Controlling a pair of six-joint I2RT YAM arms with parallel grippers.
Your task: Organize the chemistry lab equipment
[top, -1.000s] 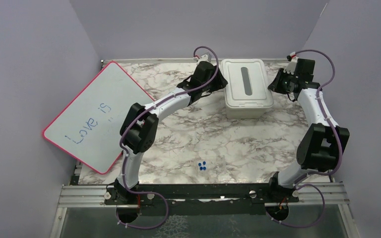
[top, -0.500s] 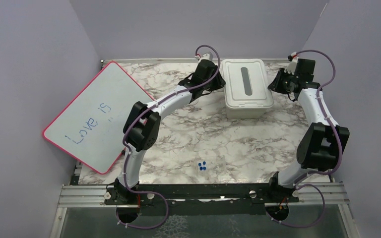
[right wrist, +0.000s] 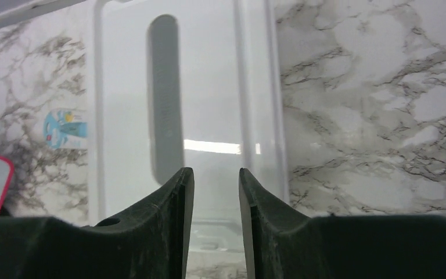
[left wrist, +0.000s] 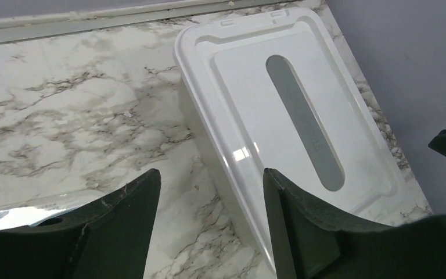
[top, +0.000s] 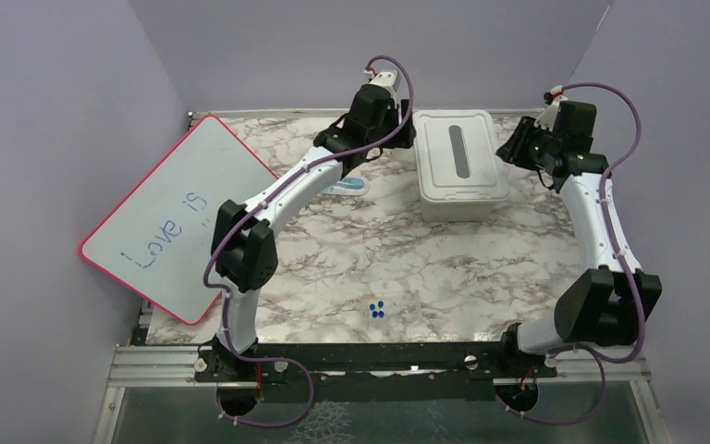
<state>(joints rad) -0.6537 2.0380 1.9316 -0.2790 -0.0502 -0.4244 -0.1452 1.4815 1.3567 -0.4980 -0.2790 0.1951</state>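
Note:
A white box with a shut lid and a grey slot handle stands at the back middle of the table. My left gripper hovers at its left edge, open and empty; its right finger hangs over the lid's rim. My right gripper hovers at the box's right side, open with nothing between its fingers, pointing across the lid. Of the chemistry lab equipment I see only a small clear packet with a blue label left of the box, and tiny blue-topped pieces near the front.
A pink-framed whiteboard with writing leans at the left wall. Purple walls close in the table on three sides. The marble tabletop spreads between the box and the arm bases. The packet also shows past the box.
Both grippers have opened wider. The left wrist rose and drew back from the box's left side. The right arm stretched out, its wrist lifting slightly away from the box.

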